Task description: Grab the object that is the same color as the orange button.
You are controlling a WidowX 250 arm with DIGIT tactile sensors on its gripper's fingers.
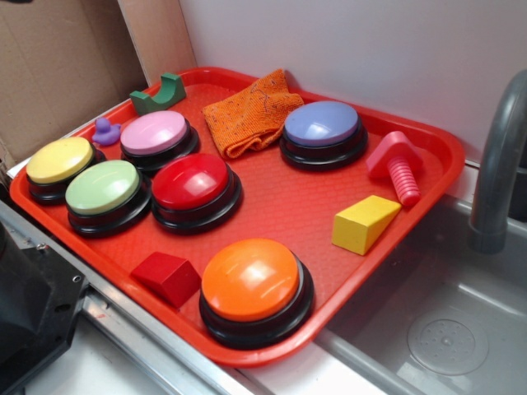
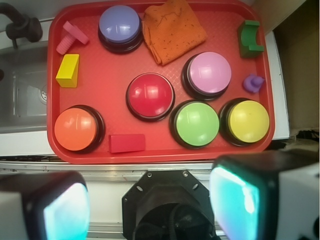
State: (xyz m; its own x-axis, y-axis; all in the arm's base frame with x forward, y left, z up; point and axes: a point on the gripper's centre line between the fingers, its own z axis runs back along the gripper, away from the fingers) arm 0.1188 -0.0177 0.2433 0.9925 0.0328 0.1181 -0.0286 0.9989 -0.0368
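The orange knitted cloth (image 1: 251, 115) (image 2: 172, 29) lies rumpled at the back of the red tray (image 1: 288, 210) (image 2: 107, 80), between the pink button (image 1: 155, 134) and the blue button (image 1: 322, 126). The big orange button (image 1: 251, 281) (image 2: 76, 129) sits at the tray's front edge. In the wrist view my gripper (image 2: 150, 205) hangs high above the robot base, off the tray's front side. It is open, its two teal pads (image 2: 232, 195) wide apart with nothing between them. The gripper does not show in the exterior view.
Red (image 1: 191, 183), green (image 1: 103, 188) and yellow (image 1: 59, 160) buttons fill the tray's left half. Small blocks lie around them: red wedge (image 1: 167, 276), yellow wedge (image 1: 362, 222), pink bolt (image 1: 398, 167), green arch (image 1: 158, 95), purple duck (image 1: 105, 130). A sink with a grey faucet (image 1: 498, 164) is at the right.
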